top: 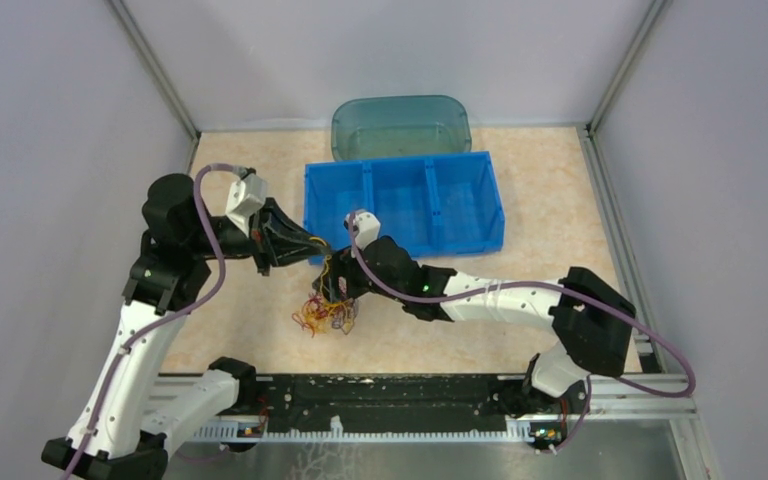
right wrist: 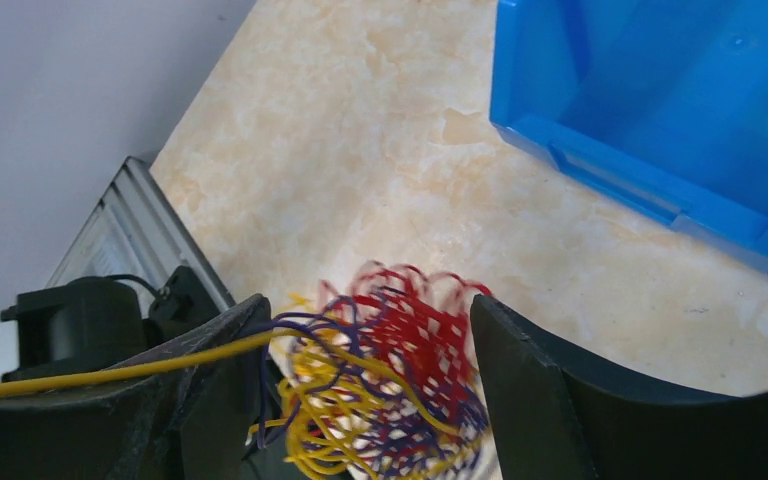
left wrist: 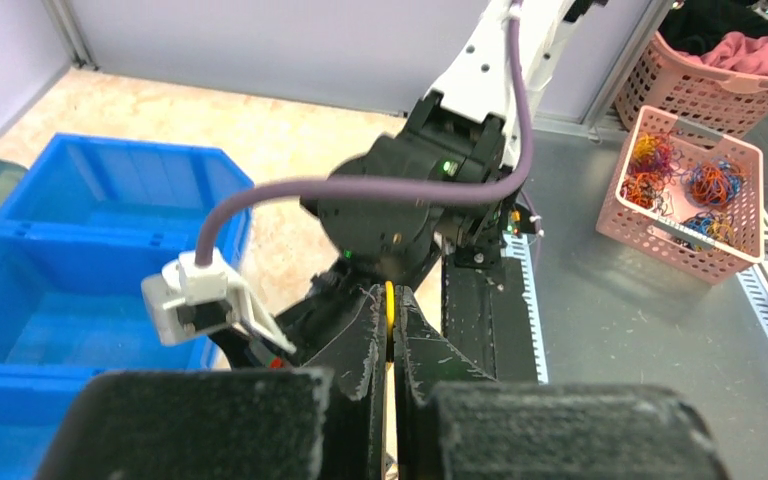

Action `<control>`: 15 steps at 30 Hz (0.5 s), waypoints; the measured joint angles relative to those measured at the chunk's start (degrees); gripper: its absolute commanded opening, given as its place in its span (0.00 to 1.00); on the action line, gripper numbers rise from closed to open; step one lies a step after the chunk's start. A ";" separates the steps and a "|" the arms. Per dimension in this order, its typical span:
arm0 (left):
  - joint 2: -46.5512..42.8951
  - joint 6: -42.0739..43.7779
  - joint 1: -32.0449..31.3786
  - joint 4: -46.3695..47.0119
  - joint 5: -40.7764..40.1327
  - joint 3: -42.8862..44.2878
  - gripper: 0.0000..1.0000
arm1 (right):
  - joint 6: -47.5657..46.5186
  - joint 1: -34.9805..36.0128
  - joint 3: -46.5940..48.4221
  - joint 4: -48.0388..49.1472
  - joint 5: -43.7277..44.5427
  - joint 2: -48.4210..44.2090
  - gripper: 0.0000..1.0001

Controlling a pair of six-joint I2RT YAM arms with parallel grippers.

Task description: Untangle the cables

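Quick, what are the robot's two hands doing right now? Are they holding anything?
Left end effector: closed, pinching a yellow cable.
Right end effector: open, with the cable clump in the gap.

The cables (right wrist: 380, 390) between the right gripper's (right wrist: 365, 310) fingers (right wrist: 560, 400) look like thin wire in a smooth, faintly glossy coat. Those fingers are smooth black plastic with a dull sheen. The left gripper's (left wrist: 390, 330) fingers (left wrist: 355, 370) are matt, grainy and scuffed. Beyond the right gripper, the table (right wrist: 360, 150) is smooth, marbled and matt, and the bin (right wrist: 660, 100) is glossy moulded plastic. Past the left gripper lie a dull grey metal sheet (left wrist: 610, 330) and a perforated plastic basket (left wrist: 660, 240).
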 measured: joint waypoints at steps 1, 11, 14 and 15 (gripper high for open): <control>0.13 -0.81 0.00 0.70 0.26 0.63 0.03 | -0.04 0.13 0.00 -0.07 0.61 0.35 0.72; 1.84 -10.32 0.00 8.04 2.91 8.44 0.03 | -0.04 0.52 0.00 -0.15 5.07 2.27 0.71; 2.45 -12.72 0.00 10.21 3.67 11.47 0.03 | 0.00 0.61 0.00 -0.15 6.05 2.86 0.71; 2.69 -13.42 -0.02 10.91 3.80 12.48 0.03 | 0.04 0.72 0.00 -0.17 6.38 3.13 0.71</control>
